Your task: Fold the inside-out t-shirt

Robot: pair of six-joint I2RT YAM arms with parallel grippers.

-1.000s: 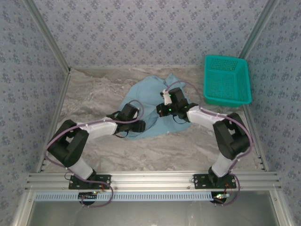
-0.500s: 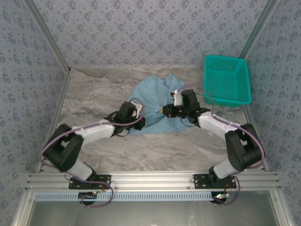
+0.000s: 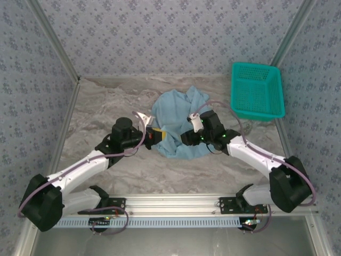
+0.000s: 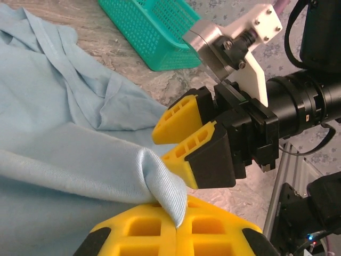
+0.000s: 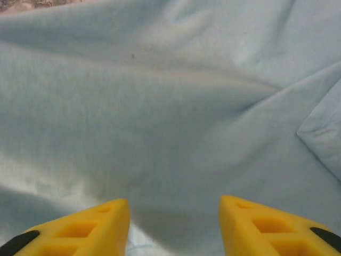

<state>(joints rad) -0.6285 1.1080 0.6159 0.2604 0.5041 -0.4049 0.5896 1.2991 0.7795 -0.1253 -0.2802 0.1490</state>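
The left jaws clamped on a pinch of the t-shirt (image 4: pixel 64 160), the right jaws apart.
From above, the t-shirt (image 3: pixel 176 112) lies bunched in the middle of the worktop (image 3: pixel 101 106), near the teal basket (image 3: pixel 257 90). Left wrist: cloth pinched fast. Right wrist: yellow fingers (image 5: pixel 85 226) spread over slack fabric; I'd take a hem there, then draw the 2 grips apart to flatten.

free tabletop (image 3: pixel 101 106) left of t-shirt (image 3: pixel 176 106), basket (image 3: pixel 256 88) at far right

T-shirts: one, the light blue t-shirt (image 3: pixel 178 114).
Baskets: one, the teal mesh basket (image 3: pixel 257 90).
Arms: two, the left arm (image 3: pixel 80 173) and the right arm (image 3: pixel 256 154).
Grippers: two, the left gripper (image 4: pixel 178 224) and the right gripper (image 5: pixel 173 205).
Tables: one, the marbled table (image 3: pixel 106 101).
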